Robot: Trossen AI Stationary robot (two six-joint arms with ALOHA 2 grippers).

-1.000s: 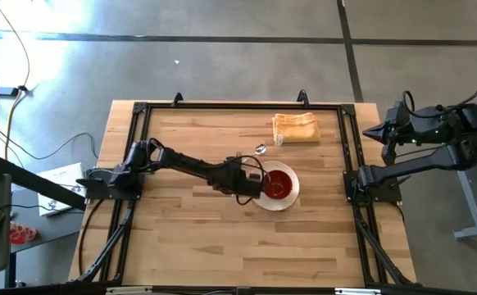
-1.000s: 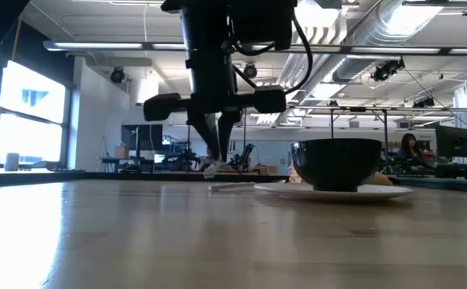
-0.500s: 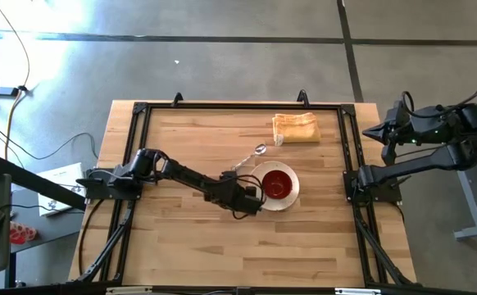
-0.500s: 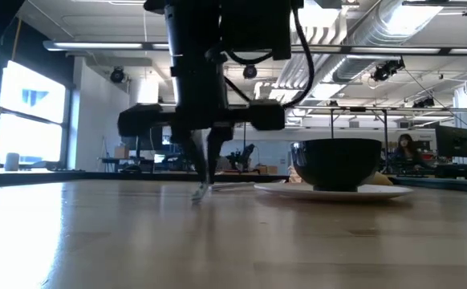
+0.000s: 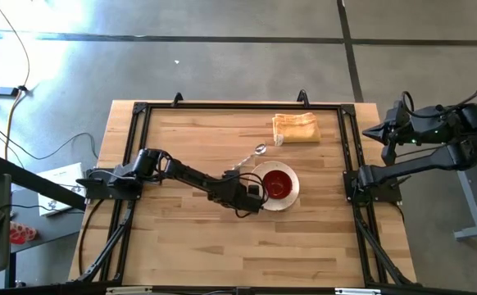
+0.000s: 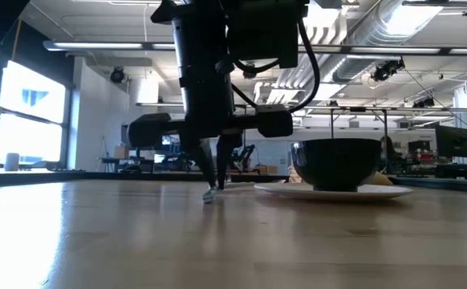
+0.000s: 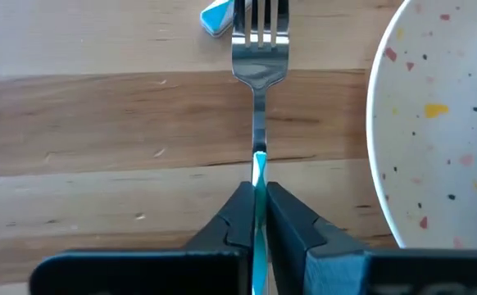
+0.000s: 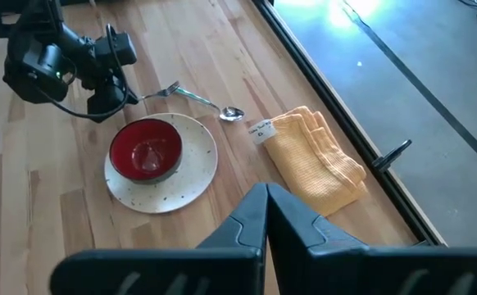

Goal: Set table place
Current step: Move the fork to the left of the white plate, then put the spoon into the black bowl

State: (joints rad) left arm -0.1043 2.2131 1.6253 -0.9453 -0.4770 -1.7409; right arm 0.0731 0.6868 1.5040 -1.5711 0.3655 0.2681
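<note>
The cream speckled plate [image 5: 290, 197] sits mid-table with the red bowl [image 5: 277, 185] resting on it. The silver fork [image 7: 259, 74] lies on the wood just left of the plate [image 7: 443, 123], tines toward the far edge. My left gripper [image 7: 259, 192] stands low over the fork's handle, shut on it; it is beside the plate's left rim [image 5: 249, 188]. The spoon [image 5: 256, 152] lies slanted on the table beyond the fork. My right gripper [image 8: 267, 201] is shut and waits raised past the table's right edge [image 5: 379, 131]. My left gripper pinches the fork's handle [image 7: 259, 160] between its two fingers, which lie along the handle. The fingers [image 6: 208, 164] point down from above. The handle's end [image 6: 209, 195] is down at the table top, and the tines [image 7: 259, 18] reach out ahead over the wood.
A folded yellow cloth [image 5: 296, 127] lies near the far right corner. A black rail frame [image 5: 132, 156] edges the table. Bare wood [image 5: 222, 246] stretches toward the near edge and to the left.
My left gripper has moved toward the near edge and come down beside the plate, carrying the fork from just above the table down onto it. In the last half second it has shifted slightly right, toward the plate.
</note>
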